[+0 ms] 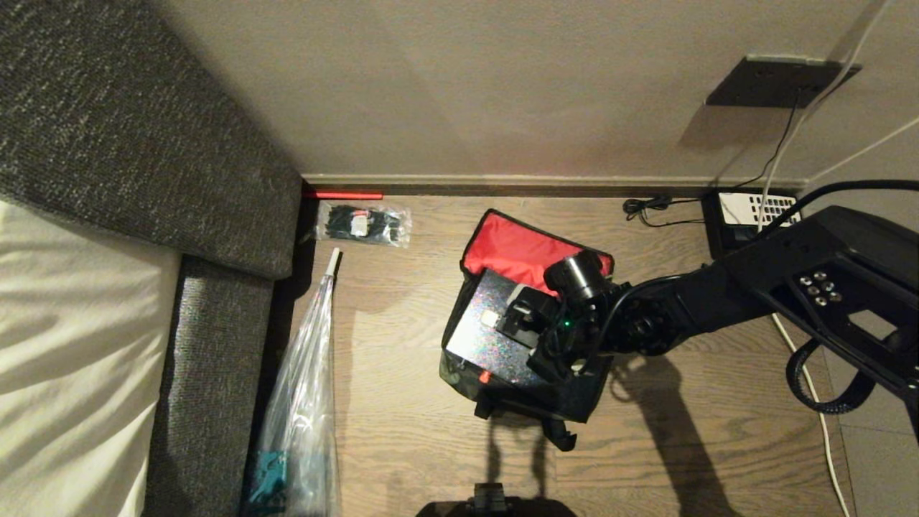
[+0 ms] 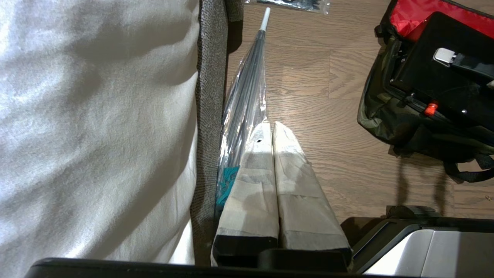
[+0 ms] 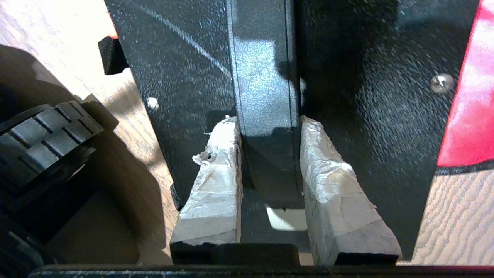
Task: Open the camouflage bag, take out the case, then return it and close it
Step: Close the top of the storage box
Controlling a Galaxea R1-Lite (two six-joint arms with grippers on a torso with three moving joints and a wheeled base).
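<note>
While my right gripper [image 3: 270, 127] pinches the handle [image 3: 266, 100] of the case [image 1: 488, 327], which sits atop the open bag [image 1: 528, 251], I'd keep it level, moving toward 12 o'clock. Left gripper [image 2: 272, 131] parked, fingers together.

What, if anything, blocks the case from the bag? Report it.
Nothing visible does. The right gripper is shut on the case's handle, the case sits over the open camouflage bag, red-lined lid folded back.

Bedroom — bed [image 1: 64, 345], wooden floor [image 1: 402, 287].
</note>
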